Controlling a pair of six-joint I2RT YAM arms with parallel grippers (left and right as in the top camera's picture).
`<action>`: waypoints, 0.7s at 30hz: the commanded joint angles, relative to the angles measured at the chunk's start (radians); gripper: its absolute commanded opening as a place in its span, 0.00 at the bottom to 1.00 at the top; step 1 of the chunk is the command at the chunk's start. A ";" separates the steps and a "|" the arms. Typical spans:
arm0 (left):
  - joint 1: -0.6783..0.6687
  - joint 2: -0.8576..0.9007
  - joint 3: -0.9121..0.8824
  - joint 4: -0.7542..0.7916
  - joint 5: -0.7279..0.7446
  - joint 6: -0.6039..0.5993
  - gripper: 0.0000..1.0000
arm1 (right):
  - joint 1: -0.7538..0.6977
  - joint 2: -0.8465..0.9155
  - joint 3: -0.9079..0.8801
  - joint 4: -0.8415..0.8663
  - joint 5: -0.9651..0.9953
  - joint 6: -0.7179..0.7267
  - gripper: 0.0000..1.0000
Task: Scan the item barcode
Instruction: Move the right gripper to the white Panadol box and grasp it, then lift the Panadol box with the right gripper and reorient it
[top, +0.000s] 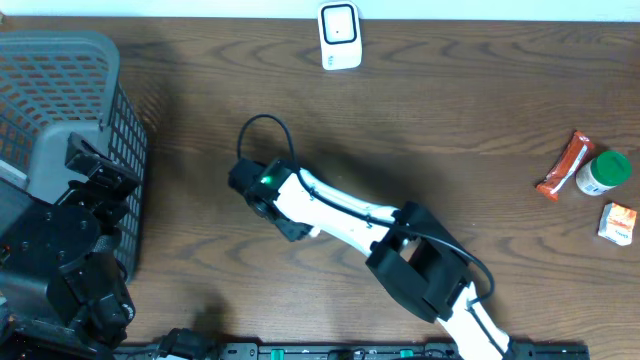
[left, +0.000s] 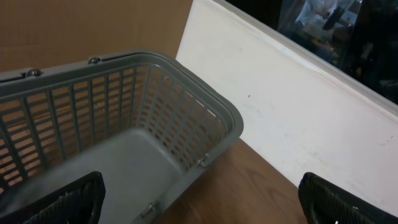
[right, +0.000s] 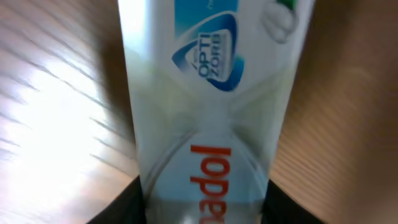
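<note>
- Overhead: I see the white scanner (top: 340, 36) at the far edge of the desk (top: 450, 100), about the middle of that edge.
- The grey basket (top: 60, 60) fills the far left corner, and the left arm (top: 60, 240) stands over its near side.
- The right arm (top: 340, 215) comes from the near edge and reaches to the middle of the desk; its wrist hides what is under it.
- At the right edge an orange packet (top: 565, 165) touches a green-capped bottle (top: 605, 172), with a small orange-white box (top: 620, 222) just beside them.
- Left wrist: the left claw (left: 202, 205) is wide, with nothing between its fingertips. It looks down on the basket rim; a white board (left: 298, 106) stands behind.
- Right wrist: the Panadol medicine box, white with a blue emblem and red letters, is just above the desk. The right claw (right: 205, 214) holds it, a dark finger (right: 124, 211) against each side.
</note>
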 joint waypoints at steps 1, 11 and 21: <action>0.006 0.000 -0.003 0.000 -0.012 0.013 1.00 | -0.004 -0.099 -0.002 -0.041 0.172 -0.033 0.50; 0.006 0.000 -0.003 0.000 -0.012 0.013 1.00 | -0.109 -0.237 -0.002 -0.030 -0.114 -0.055 0.99; 0.006 0.000 -0.003 0.000 -0.012 0.013 1.00 | -0.252 -0.232 -0.002 0.235 -0.314 0.214 0.10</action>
